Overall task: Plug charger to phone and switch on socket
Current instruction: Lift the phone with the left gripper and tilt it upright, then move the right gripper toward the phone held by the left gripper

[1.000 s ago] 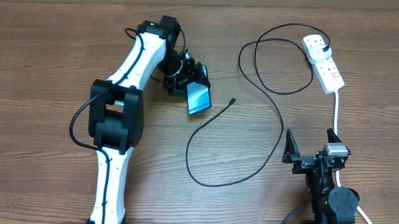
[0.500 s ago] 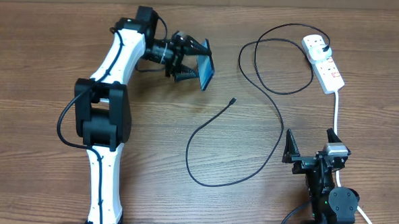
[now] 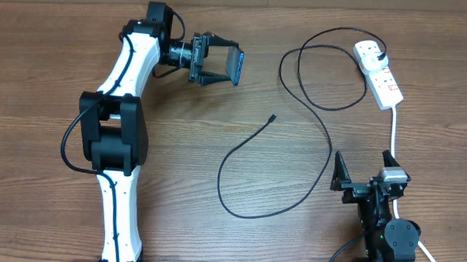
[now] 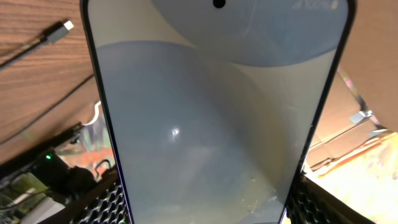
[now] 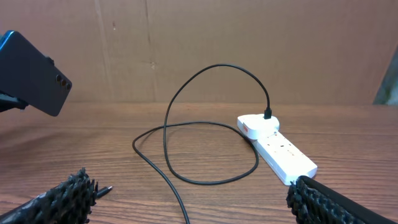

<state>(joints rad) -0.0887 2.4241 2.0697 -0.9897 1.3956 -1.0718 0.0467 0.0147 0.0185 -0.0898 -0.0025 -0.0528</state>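
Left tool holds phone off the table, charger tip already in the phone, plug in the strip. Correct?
No. The charger tip lies loose on the table, well apart from the phone in the left tool; overhead view shows it. Plug is in the socket.

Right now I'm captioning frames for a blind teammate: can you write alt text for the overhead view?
The left jaws hold the phone on edge at top centre. The black charger loops from the white socket at top right to a free tip mid-frame; the right jaws sit open at bottom right.
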